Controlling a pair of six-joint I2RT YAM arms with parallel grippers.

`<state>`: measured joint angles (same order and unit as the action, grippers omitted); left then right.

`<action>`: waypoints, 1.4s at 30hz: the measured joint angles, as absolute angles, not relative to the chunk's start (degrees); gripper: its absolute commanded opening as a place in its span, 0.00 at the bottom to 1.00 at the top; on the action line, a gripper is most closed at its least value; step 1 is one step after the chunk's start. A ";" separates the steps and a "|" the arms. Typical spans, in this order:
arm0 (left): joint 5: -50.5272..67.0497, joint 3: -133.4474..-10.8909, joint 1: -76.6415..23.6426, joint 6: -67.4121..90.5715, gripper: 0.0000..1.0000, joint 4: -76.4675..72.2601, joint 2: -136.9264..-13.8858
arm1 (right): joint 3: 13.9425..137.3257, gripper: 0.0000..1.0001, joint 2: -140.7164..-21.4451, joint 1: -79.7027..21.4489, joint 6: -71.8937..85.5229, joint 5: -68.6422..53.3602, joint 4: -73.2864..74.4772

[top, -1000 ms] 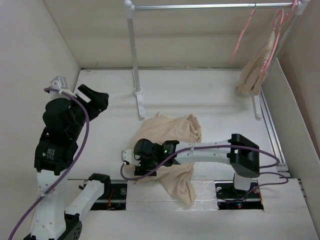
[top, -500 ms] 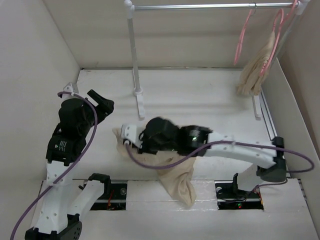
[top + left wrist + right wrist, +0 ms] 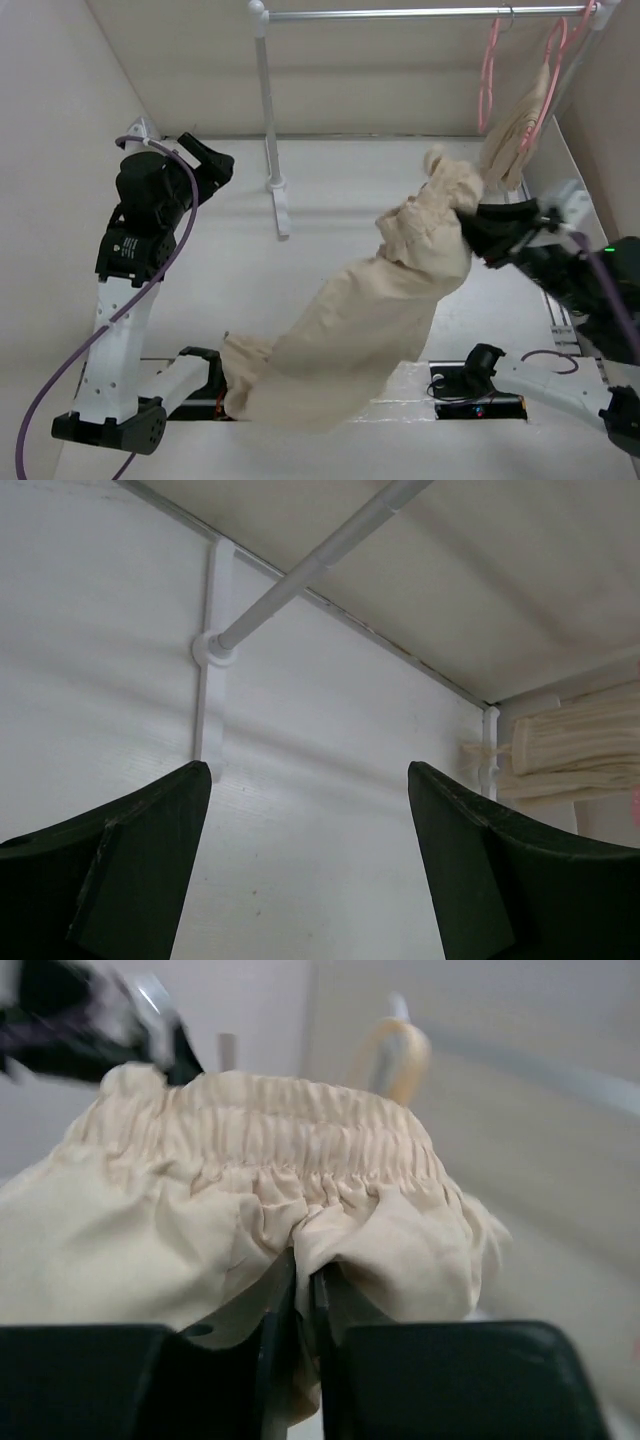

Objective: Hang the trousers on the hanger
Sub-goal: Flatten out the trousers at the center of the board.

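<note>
The trousers (image 3: 370,310), of soft pale beige cotton, are pinched at the gathered elastic waistband by the right gripper (image 3: 468,224), its dark fingers pressed together on a fold of cloth. From that grip the crumpled legs are draped down and leftward in one long sagging sweep, with the lower end lying at the near edge of the white desk (image 3: 350,190). The hanger (image 3: 486,72), a thin pink rod bent into a rounded loop, is hung on the metal rail (image 3: 400,13), near the lifted waistband. The left gripper (image 3: 205,165) is held at the left with its dark wedge-shaped fingers spread wide and nothing between them.
</note>
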<state>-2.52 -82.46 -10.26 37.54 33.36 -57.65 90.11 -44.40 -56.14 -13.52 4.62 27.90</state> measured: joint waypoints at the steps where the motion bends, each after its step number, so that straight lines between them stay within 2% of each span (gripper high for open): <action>1: -1.43 -81.52 -10.24 37.52 0.75 32.05 -57.34 | 83.96 0.45 -41.41 -53.71 -11.68 6.04 28.10; 3: 0.91 -78.50 -10.17 37.30 0.74 30.30 -56.75 | 71.79 0.76 -37.80 -49.01 -7.14 10.57 30.65; 4: 2.11 -76.62 -10.17 37.06 0.74 29.56 -56.73 | 66.54 0.83 -37.10 -46.74 -4.91 12.97 33.15; 6: 4.38 -72.82 -10.50 36.49 0.68 28.71 -57.12 | 58.67 0.88 -36.73 -42.54 -1.19 16.91 39.24; 8: 7.25 -68.93 -10.72 35.77 0.67 27.55 -58.63 | 54.89 0.85 -36.51 -39.18 1.28 19.20 44.84; 10: 10.33 -65.56 -10.83 34.76 0.67 26.81 -60.90 | 54.48 0.49 -36.07 -36.82 1.39 19.03 46.46; 12: 11.73 -63.33 -11.57 33.95 0.67 26.37 -63.35 | 54.65 0.01 -36.12 -35.83 0.80 17.02 45.17; 13: 11.53 -62.61 -12.34 33.52 0.68 26.30 -64.60 | 54.70 0.00 -36.91 -35.64 0.49 14.96 44.34; 15: 11.35 -61.84 -14.68 32.84 0.70 26.02 -66.74 | 54.54 0.28 -39.97 -35.97 0.19 11.68 43.11; 18: 10.13 -61.73 -20.53 31.75 0.71 26.09 -70.26 | 51.16 0.82 -45.56 -37.80 -0.47 7.49 39.90; 19: 9.45 -61.56 -22.59 31.68 0.72 26.13 -71.42 | 49.84 0.87 -47.27 -38.11 -0.71 5.82 39.07; 21: 7.46 -60.34 -26.79 31.86 0.72 26.17 -73.25 | 47.22 0.94 -51.53 -38.63 -2.13 2.11 36.73; 24: 6.74 -55.90 -31.68 33.41 0.72 26.17 -73.97 | 47.24 0.95 -60.05 -39.64 -4.23 -2.98 32.18; 29: 7.70 -48.38 -32.14 37.26 0.73 26.76 -71.05 | 54.22 0.93 -78.39 -41.50 -7.38 -6.92 23.49; 33: 9.50 -44.93 -33.19 39.35 0.74 27.64 -66.43 | 55.02 0.90 -85.73 -41.58 -8.19 -7.53 19.55; 35: 10.48 -43.83 -35.48 40.23 0.74 27.94 -64.79 | 55.02 0.87 -86.80 -41.30 -8.43 -7.53 19.09; 36: 10.46 -43.68 -37.43 40.64 0.74 28.34 -64.69 | 55.00 0.63 -87.00 -41.25 -8.64 -7.62 18.83; 39: 10.52 -43.75 -44.99 42.22 0.74 29.06 -66.30 | 54.98 0.04 -87.00 -41.10 -9.23 -7.99 18.55; 40: 10.39 -43.90 -47.44 42.70 0.75 29.76 -67.31 | 54.98 0.00 -86.98 -41.01 -9.43 -7.92 18.65; 42: 9.50 -44.40 -51.18 43.57 0.73 31.64 -69.10 | 54.63 0.00 -85.38 -40.75 -9.28 -7.05 19.38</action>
<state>9.50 -44.40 -51.18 43.57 31.64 -69.10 54.63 -85.38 -40.75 -9.28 -7.05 19.38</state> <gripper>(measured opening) 0.742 0.021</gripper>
